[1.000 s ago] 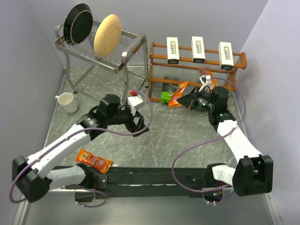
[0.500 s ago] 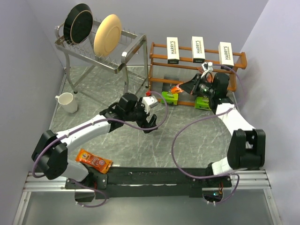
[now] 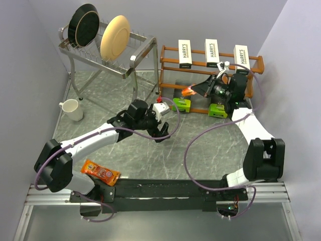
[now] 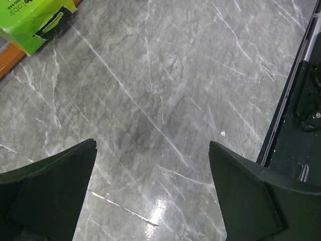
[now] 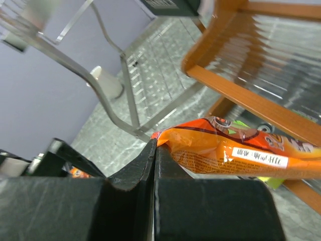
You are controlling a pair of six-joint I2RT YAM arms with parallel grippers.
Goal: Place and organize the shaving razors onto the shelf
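Right gripper [image 5: 154, 150] is pinching an orange razor pack [image 5: 225, 150] by its end, holding it up in front of the wooden shelf [image 3: 198, 51] | left gripper [image 4: 153, 150] is hanging spread wide over the counter [image 4: 165, 90], holding nothing.

"HARRY'S" runs in dark capitals along each of the three long white boxes [image 3: 212, 50] lying on the top tier of the wooden shelf [image 3: 162, 80]. In the left wrist view, the lime-green pack [image 4: 30, 20] shows the word "labs"; its other print is cut off. The orange pack [image 5: 235, 150] carries a white strip of print too small to read.
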